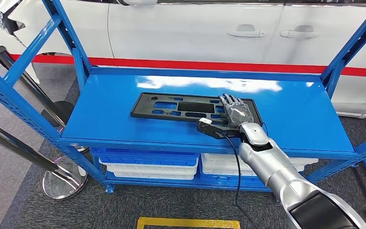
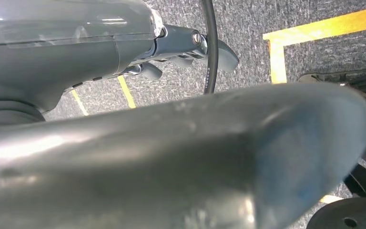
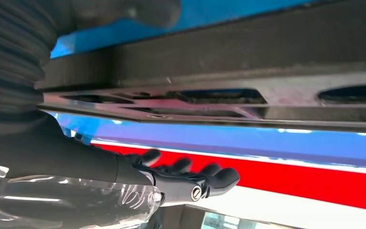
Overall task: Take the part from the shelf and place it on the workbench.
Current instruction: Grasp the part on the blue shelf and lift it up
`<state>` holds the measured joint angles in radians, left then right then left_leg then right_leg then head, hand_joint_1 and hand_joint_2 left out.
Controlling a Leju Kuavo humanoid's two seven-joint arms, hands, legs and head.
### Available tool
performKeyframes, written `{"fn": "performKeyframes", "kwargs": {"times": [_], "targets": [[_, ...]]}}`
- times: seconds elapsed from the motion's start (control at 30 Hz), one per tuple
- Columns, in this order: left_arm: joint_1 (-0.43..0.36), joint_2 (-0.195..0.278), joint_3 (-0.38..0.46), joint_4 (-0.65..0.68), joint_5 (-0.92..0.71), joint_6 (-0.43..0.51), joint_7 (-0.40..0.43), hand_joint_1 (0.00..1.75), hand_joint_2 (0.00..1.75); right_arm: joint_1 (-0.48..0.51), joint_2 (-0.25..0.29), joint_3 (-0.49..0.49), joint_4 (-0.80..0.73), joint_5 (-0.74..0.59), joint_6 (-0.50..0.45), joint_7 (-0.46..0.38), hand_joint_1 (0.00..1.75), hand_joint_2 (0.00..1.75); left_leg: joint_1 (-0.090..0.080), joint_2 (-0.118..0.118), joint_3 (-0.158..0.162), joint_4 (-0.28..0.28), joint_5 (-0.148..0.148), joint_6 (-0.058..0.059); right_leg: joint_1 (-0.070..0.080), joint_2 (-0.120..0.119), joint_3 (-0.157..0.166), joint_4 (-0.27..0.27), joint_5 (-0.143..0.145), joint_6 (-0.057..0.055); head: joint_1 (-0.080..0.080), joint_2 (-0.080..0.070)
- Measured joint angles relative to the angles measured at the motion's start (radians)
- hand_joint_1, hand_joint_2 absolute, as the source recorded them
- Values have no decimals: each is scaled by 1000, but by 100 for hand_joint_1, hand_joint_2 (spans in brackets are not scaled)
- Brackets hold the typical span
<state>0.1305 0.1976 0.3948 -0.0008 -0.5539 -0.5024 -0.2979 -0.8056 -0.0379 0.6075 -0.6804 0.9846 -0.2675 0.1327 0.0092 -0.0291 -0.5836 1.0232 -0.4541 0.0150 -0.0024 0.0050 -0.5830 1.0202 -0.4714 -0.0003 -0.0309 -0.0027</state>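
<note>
- Right hand lies flat on the black part, fingers spread, gripping nothing.
- Left hand: grip cannot be told.
- Blue shelf stands before a white car; bins sit below.

No text, label, brand, number or sign can be read in any of the views.
</note>
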Motion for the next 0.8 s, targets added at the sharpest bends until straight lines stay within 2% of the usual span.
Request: {"fn": "performKeyframes", "kwargs": {"times": [0.07,0.13,0.8], "targets": [[0,0,0,0,0,0,0,0,0,0,0,-1,2,0,9,-1,158,175,0,0,0,0,0,0,0,0,0,0,0,0,0,0],[0,1,0,0,-1,-1,0,0,0,1,0,-2,2,0,18,-3,166,175,0,0,0,0,0,0,0,0,0,0,0,0,0,0],[-2,8,0,0,-11,-4,-2,0,0,7,-1,-23,-10,3,35,-6,164,175,0,0,0,0,0,0,0,0,0,0,0,0,0,0]]}}
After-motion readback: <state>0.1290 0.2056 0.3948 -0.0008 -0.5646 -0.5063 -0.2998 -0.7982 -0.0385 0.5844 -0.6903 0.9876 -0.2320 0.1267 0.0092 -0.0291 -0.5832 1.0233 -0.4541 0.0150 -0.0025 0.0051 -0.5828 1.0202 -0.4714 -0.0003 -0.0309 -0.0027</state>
